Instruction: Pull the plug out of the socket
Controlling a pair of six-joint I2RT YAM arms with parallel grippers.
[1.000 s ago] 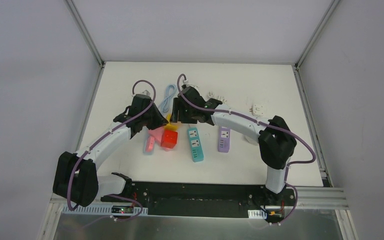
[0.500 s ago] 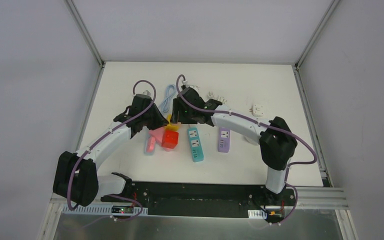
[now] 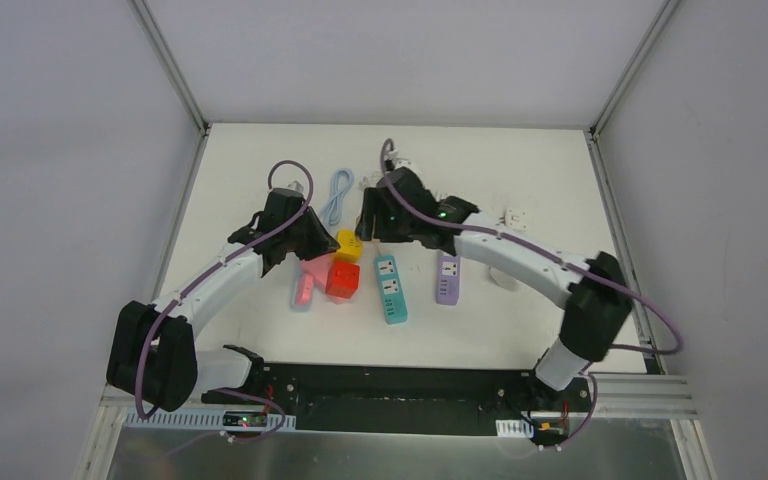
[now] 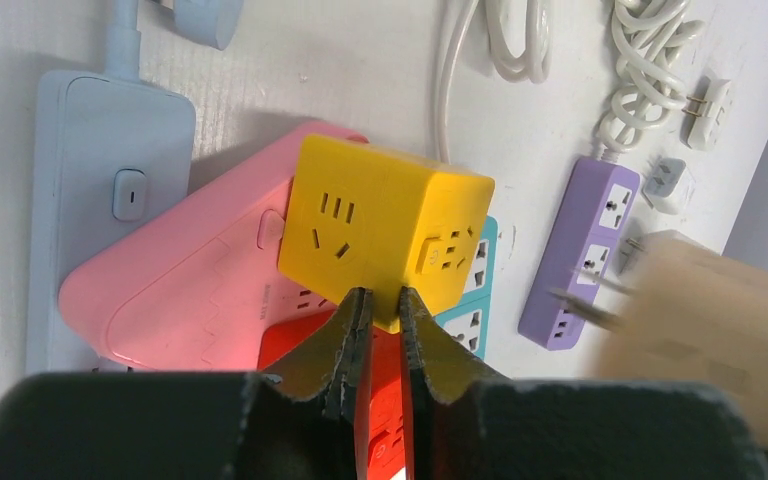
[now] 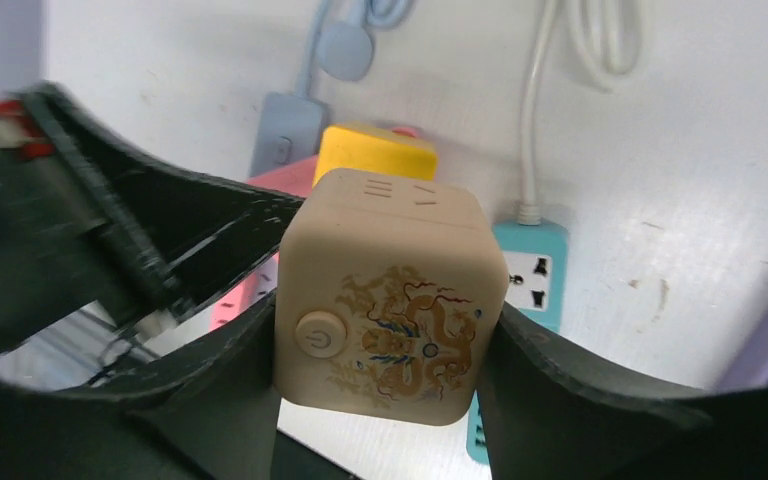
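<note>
1. The right gripper (image 5: 385,335) is clamped on two opposite sides of the beige cube-shaped plastic plug (image 5: 390,290). The plug face toward the wrist carries a round button and a dragon print.
2. From the left wrist, the plug appears as a blurred block to the right of the left fingers. Its metal prongs (image 4: 585,300) are bare and apart from the socket.
3. The left gripper (image 4: 380,305) has its jaws drawn nearly together, leaving a narrow slit. The tips meet the near lower edge of the yellow plastic cube socket (image 4: 385,230). Whether they pinch that edge or only press on it cannot be told.
4. Under the left fingers lies a red plastic cube (image 3: 341,279).
5. Left of the fingers, and partly under the yellow cube, is a pink rounded power strip (image 4: 170,290).
6. Further left lies a pale blue power strip (image 4: 100,190).
7. Right of the yellow cube lies a teal power strip (image 3: 391,288), and beyond it a purple power strip (image 4: 580,255).
8. Farthest away, white cords (image 4: 490,45) lie on the white tabletop (image 4: 360,70).
</note>
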